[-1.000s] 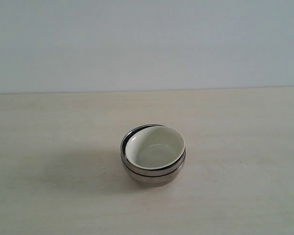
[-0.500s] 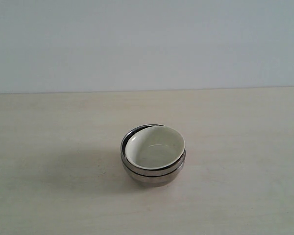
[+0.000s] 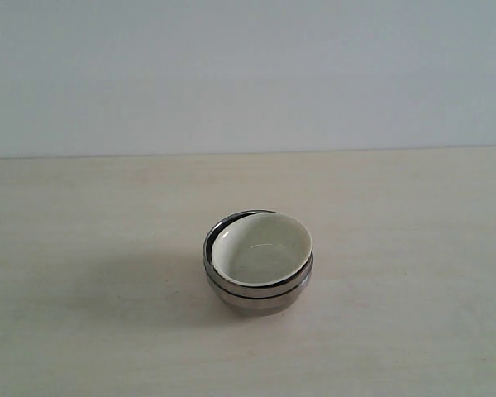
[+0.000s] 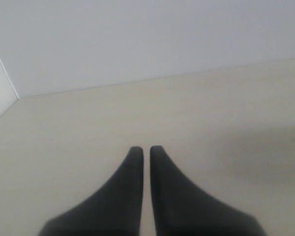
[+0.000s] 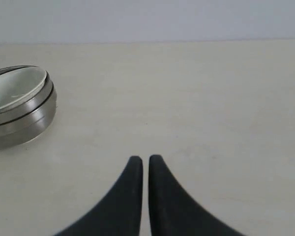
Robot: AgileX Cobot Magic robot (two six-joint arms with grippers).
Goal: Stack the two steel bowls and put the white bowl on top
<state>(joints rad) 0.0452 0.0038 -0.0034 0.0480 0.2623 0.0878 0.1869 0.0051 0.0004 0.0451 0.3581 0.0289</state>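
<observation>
The two steel bowls point(image 3: 260, 291) sit nested in one stack at the middle of the table. The white bowl point(image 3: 261, 247) rests on top of them, tilted, with a dark crescent of the steel rim showing at its far left. The same stack point(image 5: 24, 115) shows in the right wrist view, off to one side of the right gripper point(image 5: 145, 158), which is shut with nothing between its fingers and well apart from the bowls. The left gripper point(image 4: 146, 148) is shut too, over bare table, with no bowl in its view. Neither gripper shows in the exterior view.
The pale wooden table point(image 3: 83, 331) runs back to a plain light wall point(image 3: 248, 74). A wall corner point(image 4: 5, 78) shows in the left wrist view.
</observation>
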